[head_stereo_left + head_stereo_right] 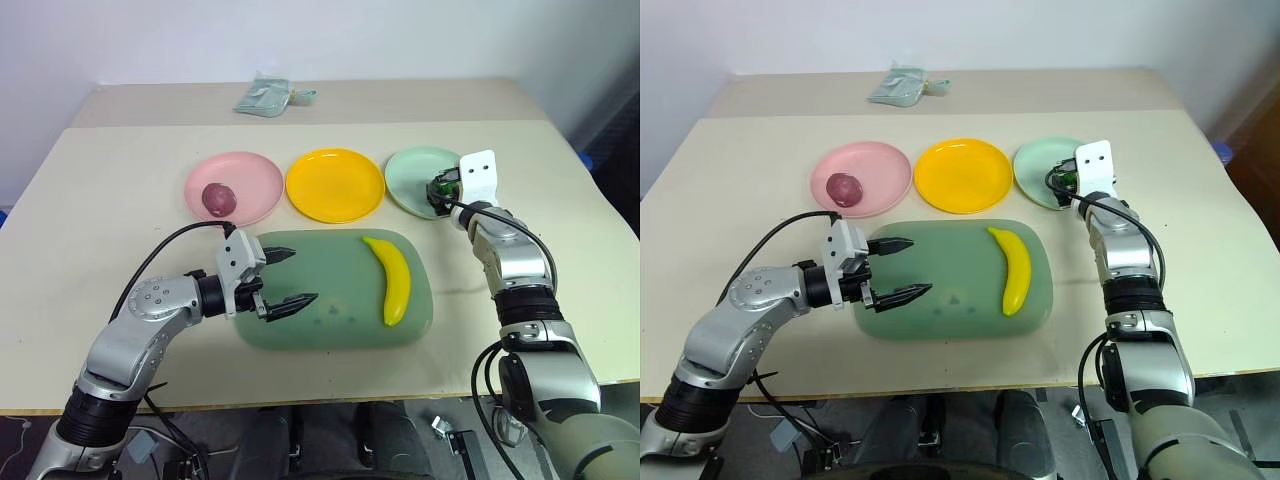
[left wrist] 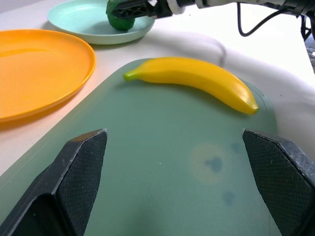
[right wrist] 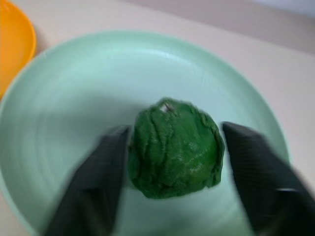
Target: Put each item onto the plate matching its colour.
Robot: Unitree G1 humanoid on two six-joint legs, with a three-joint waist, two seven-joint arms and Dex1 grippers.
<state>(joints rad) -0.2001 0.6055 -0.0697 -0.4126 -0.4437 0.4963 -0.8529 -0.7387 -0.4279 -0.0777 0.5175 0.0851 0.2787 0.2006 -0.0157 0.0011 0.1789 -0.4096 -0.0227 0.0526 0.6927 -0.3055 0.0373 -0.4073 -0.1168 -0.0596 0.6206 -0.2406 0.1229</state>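
A bumpy dark green ball (image 3: pixel 174 147) rests on the pale mint plate (image 1: pixel 408 170). My right gripper (image 1: pixel 438 190) is open, with a finger close on each side of the ball. The maroon ball (image 1: pixel 217 198) lies on the pink plate (image 1: pixel 250 175). Between those two plates the yellow plate (image 1: pixel 335 185) holds nothing. The yellow banana (image 1: pixel 392 280) lies on the right part of the big green board (image 1: pixel 330 320). My left gripper (image 1: pixel 305 277) hovers open over the board's left end, pointing towards the banana, with nothing between its fingers.
A pale grey-green pouch (image 1: pixel 265 97) lies at the far edge of the table. The three plates stand in a row just behind the board. Bare tabletop stretches to the left of the pink plate and to the right of the mint plate.
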